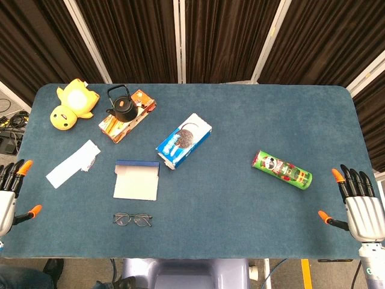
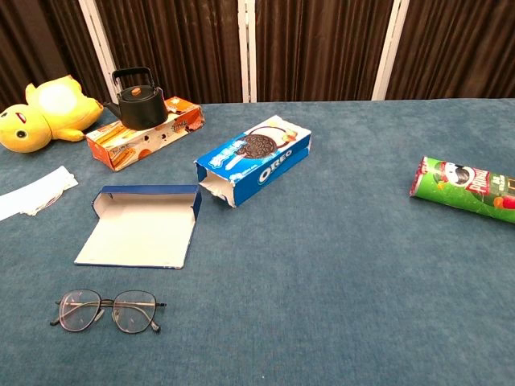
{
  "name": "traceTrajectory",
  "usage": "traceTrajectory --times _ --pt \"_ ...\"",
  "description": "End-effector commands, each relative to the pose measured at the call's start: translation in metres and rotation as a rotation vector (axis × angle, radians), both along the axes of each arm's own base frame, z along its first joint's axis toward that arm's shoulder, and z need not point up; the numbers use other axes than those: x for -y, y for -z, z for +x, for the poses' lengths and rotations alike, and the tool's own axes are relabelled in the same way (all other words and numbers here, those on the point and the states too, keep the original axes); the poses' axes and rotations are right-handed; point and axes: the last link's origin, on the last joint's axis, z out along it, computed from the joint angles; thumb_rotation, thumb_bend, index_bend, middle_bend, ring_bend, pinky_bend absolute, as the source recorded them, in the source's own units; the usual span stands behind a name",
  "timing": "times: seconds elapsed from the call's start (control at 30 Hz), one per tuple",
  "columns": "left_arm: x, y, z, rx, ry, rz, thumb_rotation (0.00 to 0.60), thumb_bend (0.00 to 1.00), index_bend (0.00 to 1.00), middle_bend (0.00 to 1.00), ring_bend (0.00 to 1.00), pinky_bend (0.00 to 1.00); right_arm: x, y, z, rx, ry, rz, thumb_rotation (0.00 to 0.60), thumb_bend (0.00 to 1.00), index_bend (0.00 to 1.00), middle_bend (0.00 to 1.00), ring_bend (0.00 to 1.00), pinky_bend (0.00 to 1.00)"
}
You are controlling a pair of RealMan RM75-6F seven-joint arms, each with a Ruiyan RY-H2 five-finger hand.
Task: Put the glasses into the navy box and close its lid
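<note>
Both robot hands released, fingers spread: left robot hand point(image 1: 9, 195) | right robot hand point(image 1: 360, 208) | glasses point(image 1: 132, 219) on counter point(image 1: 240, 211) right of left robot hand | navy box point(image 1: 137, 179) just beyond, lid open

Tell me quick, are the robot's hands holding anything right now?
Left hand: open, holding nothing, at the table's left edge.
Right hand: open, holding nothing, fingers spread, at the table's right edge.
</note>
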Motion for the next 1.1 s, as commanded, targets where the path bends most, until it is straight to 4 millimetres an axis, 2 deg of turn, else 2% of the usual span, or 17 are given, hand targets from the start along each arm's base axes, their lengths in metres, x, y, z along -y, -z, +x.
traceTrajectory --times 0.03,0.17,0.27,0.33,0.57,0.63,0.73,0.83,0.9,1.1 --pt "0.000 0.000 -0.001 -0.002 -0.002 -0.002 0.600 0.00 0.00 0.00 0.00 0.00 0.000 0.000 0.000 0.000 -0.001 -0.001 0.600 0.00 0.00 0.00 0.00 0.00" --pt "0.000 0.002 -0.001 -0.004 -0.004 -0.008 0.600 0.00 0.00 0.00 0.00 0.00 0.000 0.001 0.000 0.001 0.000 0.003 0.600 0.00 0.00 0.00 0.00 0.00" --pt "-0.001 0.019 0.002 -0.009 -0.011 -0.076 0.600 0.00 0.00 0.00 0.00 0.00 0.000 0.001 0.001 0.006 -0.005 0.001 0.600 0.00 0.00 0.00 0.00 0.00" --pt "-0.003 0.033 0.006 -0.015 -0.019 -0.138 0.600 0.00 0.01 0.00 0.00 0.00 0.000 0.001 0.001 0.009 -0.008 -0.002 0.600 0.00 0.00 0.00 0.00 0.00" --pt "-0.022 0.098 0.045 0.013 0.010 -0.359 0.600 0.00 0.11 0.00 0.00 0.00 0.005 0.001 -0.001 0.015 0.000 -0.002 0.600 0.00 0.00 0.00 0.00 0.00" --pt "-0.024 0.110 0.055 0.017 0.022 -0.385 0.600 0.04 0.16 0.00 0.00 0.00 0.006 0.002 -0.002 0.013 0.001 0.000 0.600 0.00 0.00 0.00 0.00 0.00" --pt "-0.029 0.134 0.081 0.052 0.052 -0.435 0.600 0.18 0.22 0.00 0.00 0.00 0.008 0.005 -0.006 0.008 0.014 0.014 0.600 0.00 0.00 0.00 0.00 0.00" --pt "-0.033 0.147 0.092 0.049 0.057 -0.455 0.600 0.26 0.35 0.00 0.00 0.00 0.009 0.006 -0.007 0.010 0.018 0.019 0.600 0.00 0.00 0.00 0.00 0.00" --pt "-0.034 0.159 0.099 0.046 0.054 -0.486 0.600 0.27 0.40 0.00 0.00 0.00 0.009 0.006 -0.007 0.008 0.020 0.021 0.600 0.00 0.00 0.00 0.00 0.00" --pt "-0.034 0.179 0.111 0.028 0.048 -0.524 0.600 0.38 0.42 0.00 0.00 0.00 0.008 0.006 -0.009 0.007 0.025 0.018 0.600 0.00 0.00 0.00 0.00 0.00"
